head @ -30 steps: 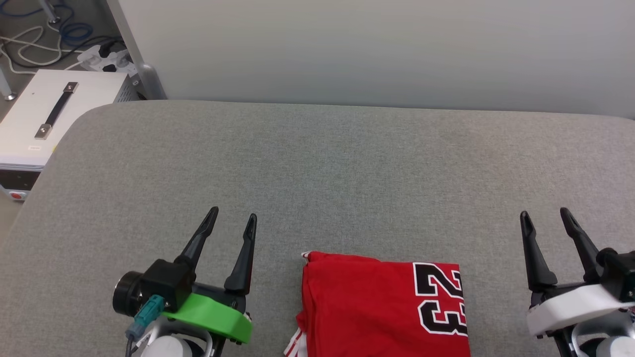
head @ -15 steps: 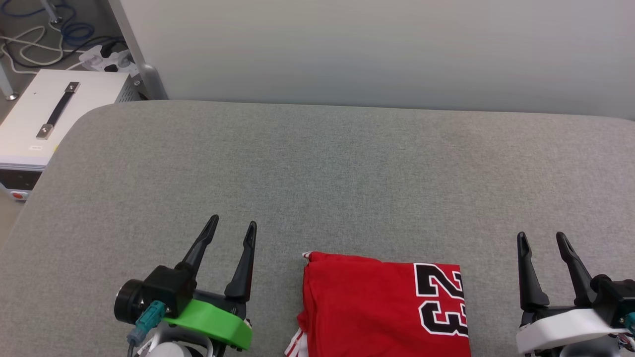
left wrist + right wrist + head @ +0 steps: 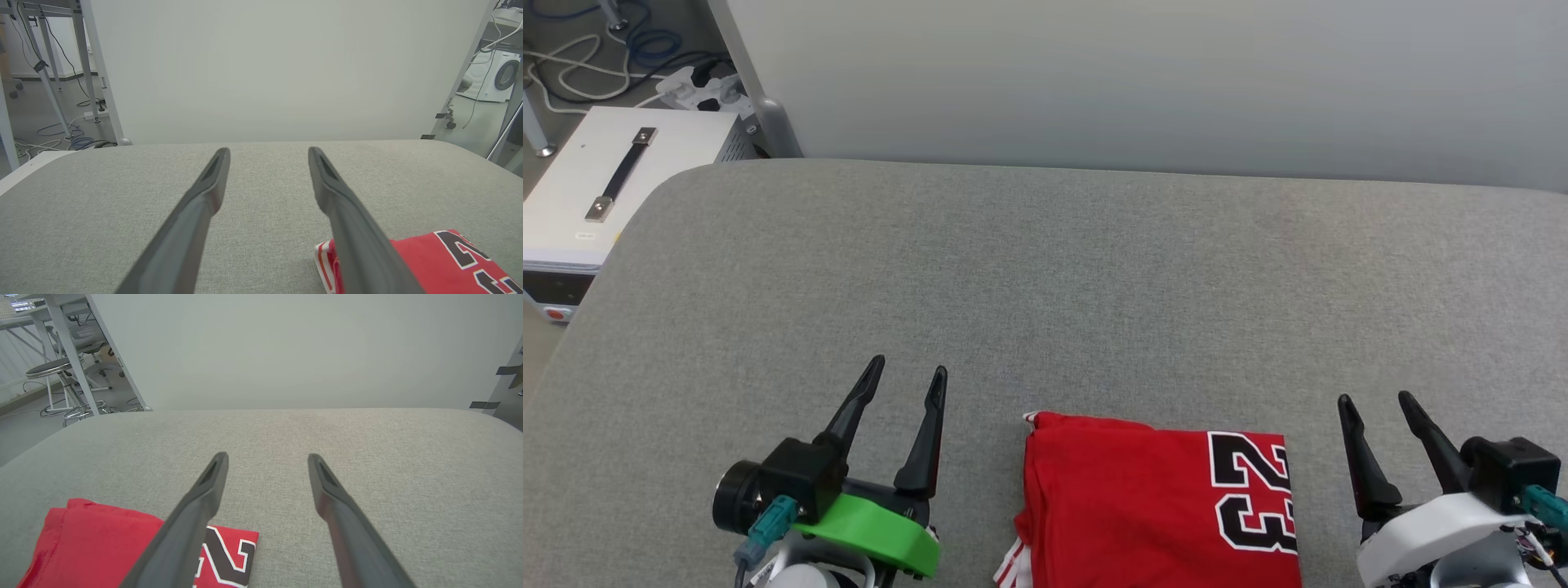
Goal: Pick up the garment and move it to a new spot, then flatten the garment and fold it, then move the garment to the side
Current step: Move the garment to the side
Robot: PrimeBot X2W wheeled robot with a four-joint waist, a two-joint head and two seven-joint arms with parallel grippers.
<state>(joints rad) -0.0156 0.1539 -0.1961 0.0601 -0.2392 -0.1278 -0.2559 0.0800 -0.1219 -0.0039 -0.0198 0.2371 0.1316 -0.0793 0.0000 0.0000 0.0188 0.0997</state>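
Drew right dark two-fingered gripper (image 3: 1374, 398) back and nearer folded red T-shirt with black "23" print (image 3: 1127, 498) since a second ago. Found both grippers parted and empty, left gripper (image 3: 907, 366) near shirt's left edge. Saw shirt lying flat at near edge of grey fabric tabletop (image 3: 1045, 269), between grippers.

The garment (image 3: 1152, 506), red with a black white-outlined "23", is lying folded flat at the near edge.
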